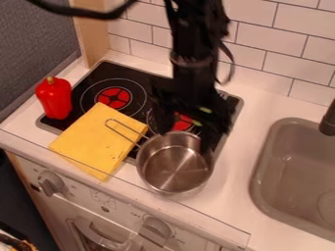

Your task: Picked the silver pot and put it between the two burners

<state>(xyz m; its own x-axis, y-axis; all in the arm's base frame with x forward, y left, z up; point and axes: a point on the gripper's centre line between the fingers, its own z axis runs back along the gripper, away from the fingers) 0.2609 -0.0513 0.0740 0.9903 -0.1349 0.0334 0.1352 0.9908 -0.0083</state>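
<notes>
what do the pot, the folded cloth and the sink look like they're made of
Pot: likely stainless steel, brushed to shiny, from its grey sheen and soft reflections.
Cloth: seems a matte fabric, perhaps felt or microfibre, lying flat without shine.
Sink: smooth grey, low gloss; could be plastic or coated metal.

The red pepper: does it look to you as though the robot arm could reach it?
Probably yes: the red pepper stands upright and uncovered near the flat yellow cloth, though the gripper is at the pot.
</notes>
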